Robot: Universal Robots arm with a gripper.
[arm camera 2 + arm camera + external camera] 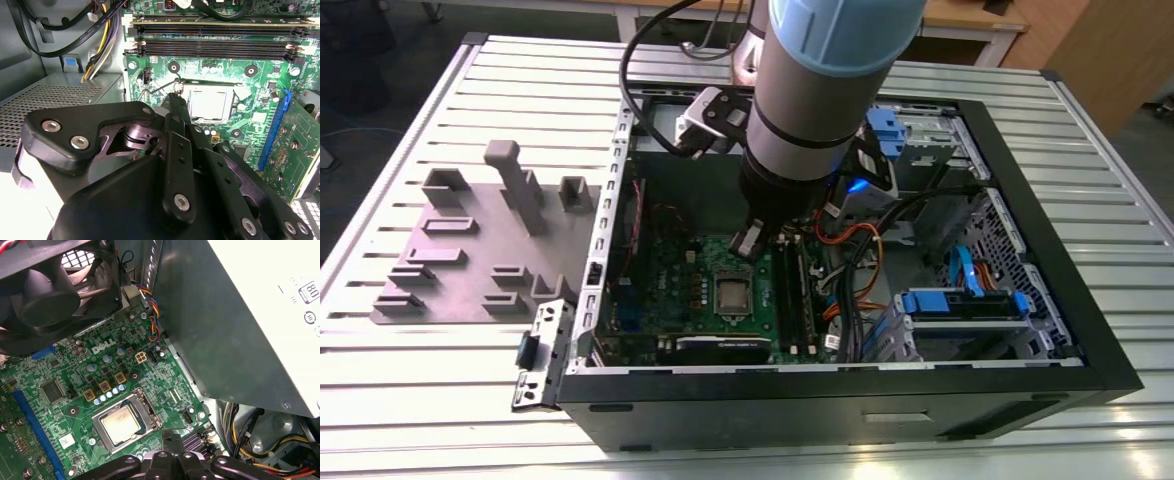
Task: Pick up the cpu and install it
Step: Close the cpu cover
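Gripper (176, 102): black, hanging inside the open computer case (1067, 375) above the green motherboard (260, 85); in the second wrist view the fingers meet in one narrow dark tip with no gap seen, so pressed together with nothing between them; also seen as a dark tip in the first wrist view (172, 437) and below the arm in the exterior view (750, 243).
Cpu (209, 104): silvery square lying flat in the socket frame (235, 92), just beyond the gripper tip and apart from it; in the first wrist view (120, 422) level in the frame, just ahead of the tip; in the exterior view (734, 291) a pale square just below the gripper.
Socket lever (155, 89): thin wire arm running from beside the gripper tip out across the board.
Memory slots (215, 42): long dark rows beside the socket.
Blue slot (276, 130): off to one side of the socket, running along the board.
Fan (55, 290): black, well beyond the cpu from the gripper in the first wrist view.
Power supply (250, 325): grey metal box beside the gripper.
Parts tray (467, 255): grey, outside the case on the slatted table (427, 390), well apart from the gripper, towards the exterior view's left.
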